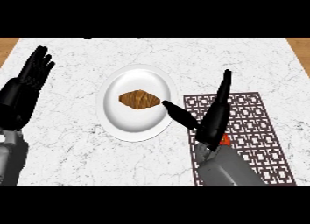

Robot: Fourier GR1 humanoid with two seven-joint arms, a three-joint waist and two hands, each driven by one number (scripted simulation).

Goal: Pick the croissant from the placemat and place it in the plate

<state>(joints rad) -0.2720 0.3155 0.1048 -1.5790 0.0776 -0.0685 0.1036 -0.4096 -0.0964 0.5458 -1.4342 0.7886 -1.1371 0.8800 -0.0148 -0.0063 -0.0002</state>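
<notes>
Right hand (pixel 213 120), fingers straight, thumb splayed, above my patterned placemat (pixel 261 131); left hand (pixel 29 78) resting open. Croissant (pixel 139 99) on white plate (pixel 138 103). Risk, I judge: thumb clipping plate on withdrawal.

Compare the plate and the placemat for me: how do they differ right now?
The plate is round, plain white and glossy; the placemat is rectangular, dark, with a pale lattice pattern. The plate holds the croissant at its middle; the placemat carries a red-orange object, partly hidden under the right hand and forearm. The plate sits mid-counter; the placemat lies to its right. Both rest on the marble counter.
</notes>
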